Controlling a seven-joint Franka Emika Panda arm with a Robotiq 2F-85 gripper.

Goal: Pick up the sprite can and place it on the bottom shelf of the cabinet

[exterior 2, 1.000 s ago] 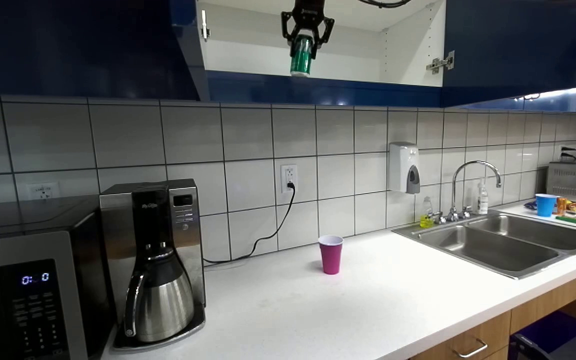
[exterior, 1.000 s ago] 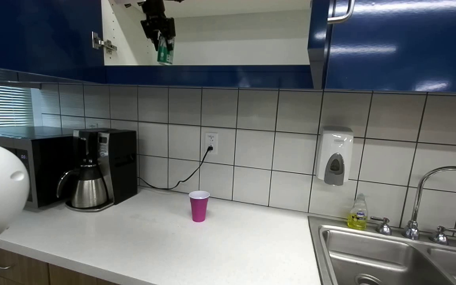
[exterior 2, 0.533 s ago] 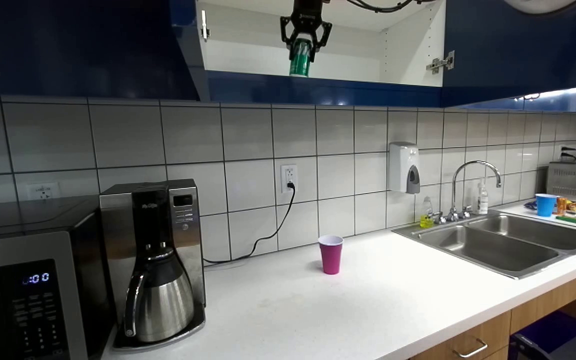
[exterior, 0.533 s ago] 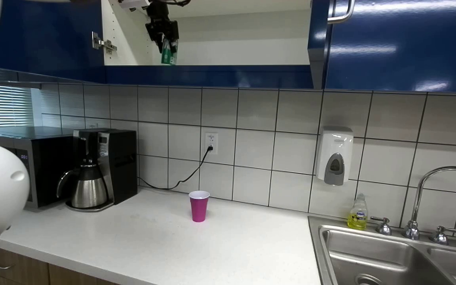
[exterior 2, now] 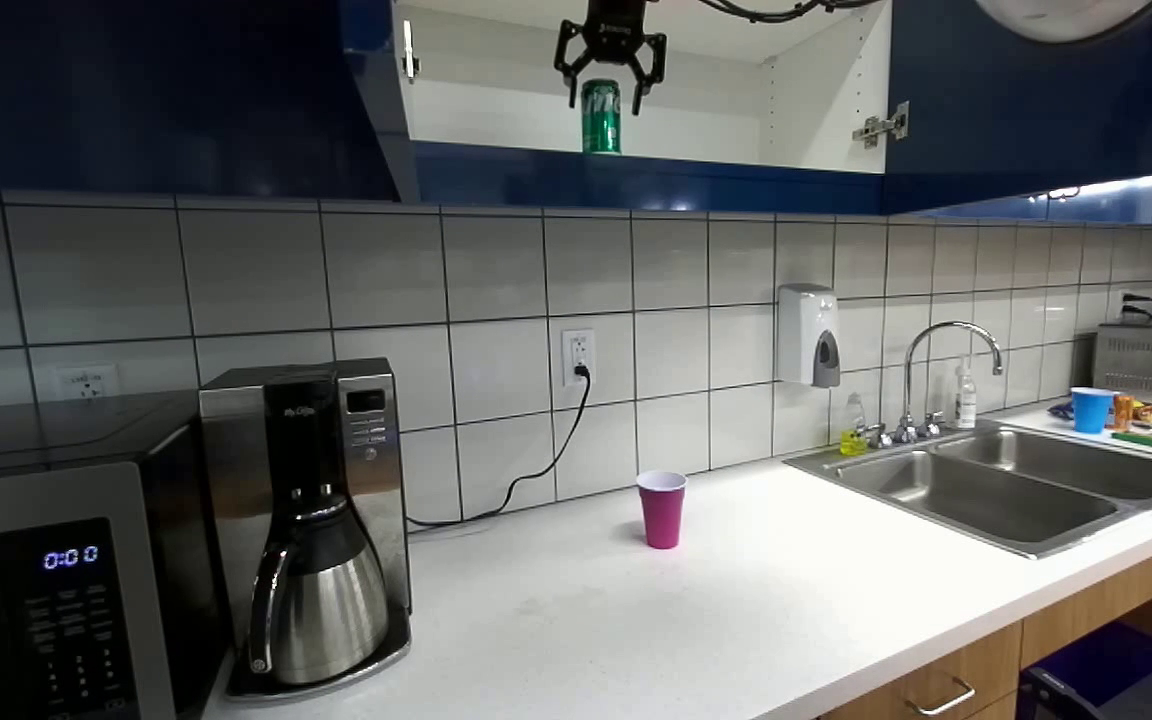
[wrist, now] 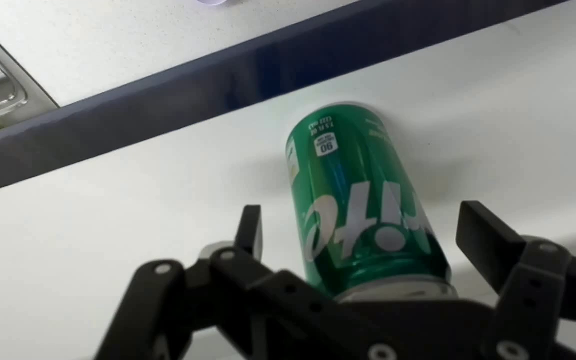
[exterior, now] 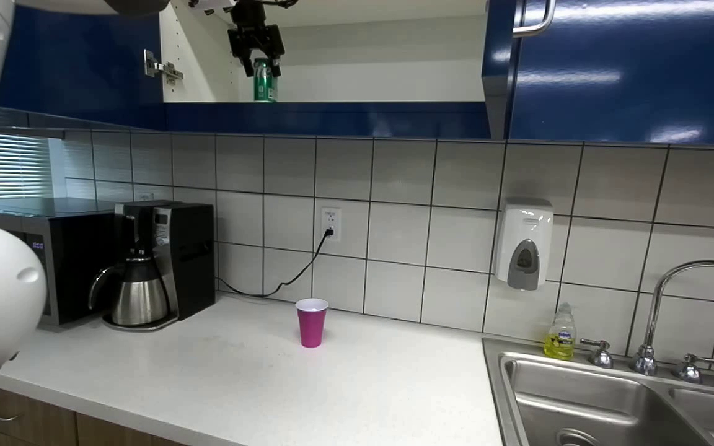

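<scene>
The green sprite can (wrist: 363,190) stands upright on the white bottom shelf (wrist: 108,225) of the cabinet, close to its blue front edge. In both exterior views the can (exterior: 263,83) shows just above the cabinet's blue front rail, its foot partly hidden there. My gripper (exterior 2: 605,108) reaches down from above, jaws spread on either side of the can's upper part. Gaps separate both fingers (wrist: 252,230) from the can in the wrist view. Behind lies the white interior of the cabinet (exterior 2: 826,90).
The cabinet's blue front rail (wrist: 248,75) runs just in front of the can. An open door (exterior: 84,68) and a white side wall (exterior: 199,56) flank the arm. Below, the counter (exterior 2: 576,620) holds a pink cup (exterior 2: 662,510), a coffee maker (exterior 2: 316,540) and a microwave (exterior 2: 46,560).
The can was held and slightly tilted at the shelf. The jaws have now opened, and the can stands upright, released.
</scene>
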